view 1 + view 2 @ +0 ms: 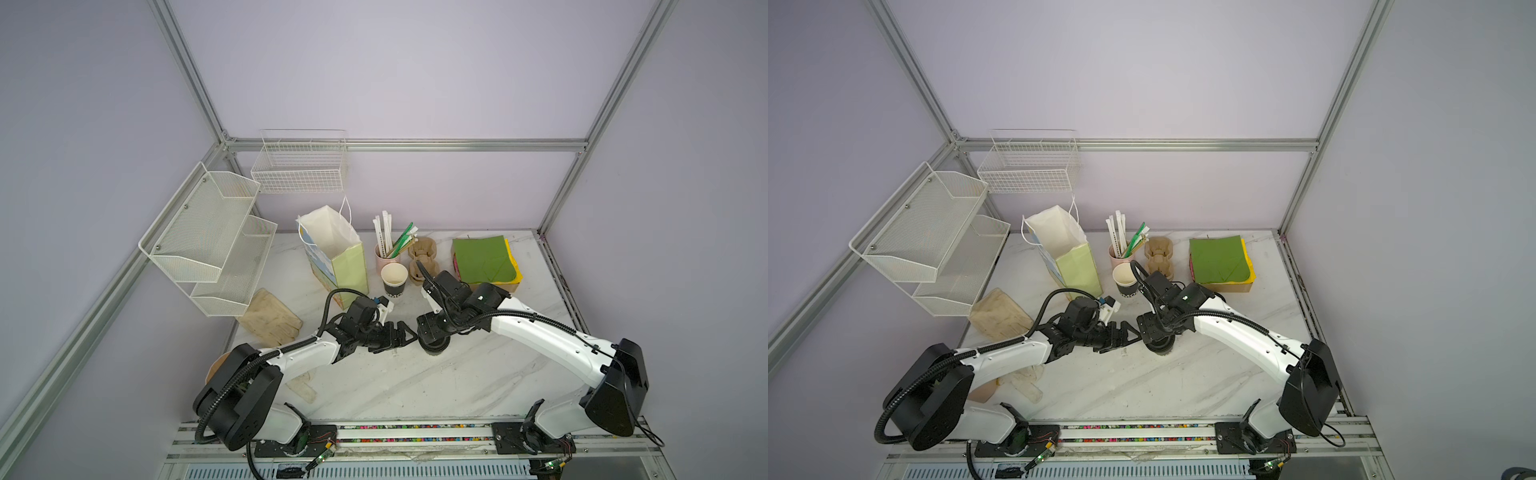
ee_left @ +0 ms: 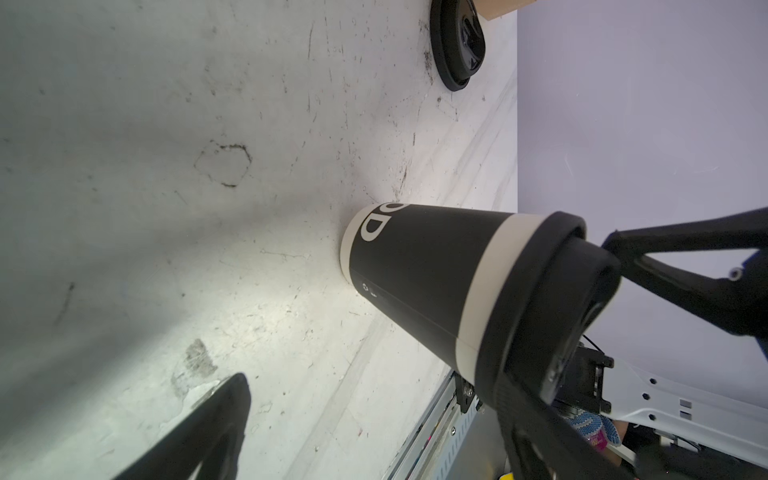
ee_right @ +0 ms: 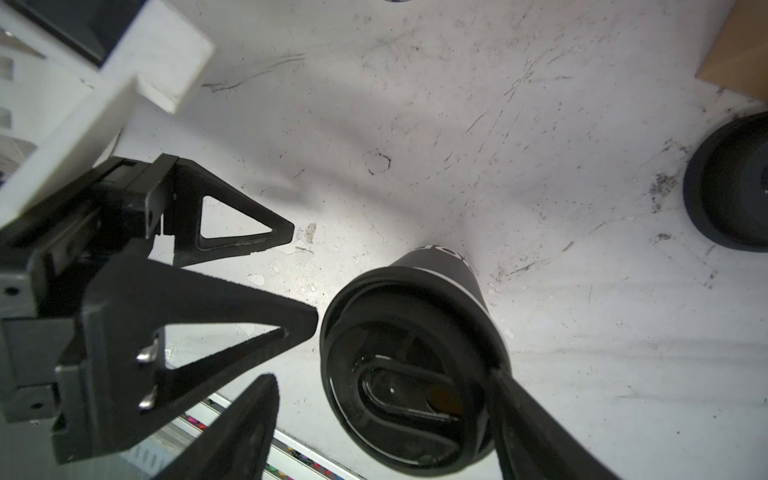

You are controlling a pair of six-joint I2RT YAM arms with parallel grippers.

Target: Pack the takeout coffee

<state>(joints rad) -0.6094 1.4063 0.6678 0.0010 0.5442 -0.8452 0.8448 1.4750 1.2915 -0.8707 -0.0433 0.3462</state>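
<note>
Takeout coffee (image 1: 434,348) is standing upright with its lid on, near-centre on the table (image 1: 415,386), between the two arms. Left gripper (image 3: 305,274) is sitting just left of it with jaws spread wide and holding nothing. Its tips are pointing at the cup's side, and the cup is not yet between them. Right gripper (image 3: 382,378) is hanging straight over the lid, jaws also wide and straddling it. One finger (image 3: 532,424) is touching the lid rim and the other is standing clear, so it is gripping nothing. Judging the step as taking hold of the cup for bagging. Left jaws should be sliding in around the black wall below the lid rim, not onto the lid, since a pinch there is likely popping it off. The squeeze should be staying light, as the paper wall is probably crushing easily. Right gripper should be lifting clear first, or the two are risking a clash. Spare black lid (image 3: 731,187) is lying flat near the cardboard box (image 3: 744,70), out of the way. Farther back, the lidless cup (image 1: 394,279) is standing just right of the paper bag (image 1: 332,249), so the carry should be passing above it. The bag is standing upright with its mouth gaping open. The cup should be going straight down into it, level, and since the bag looks light, the right arm could be steadying it.
</note>
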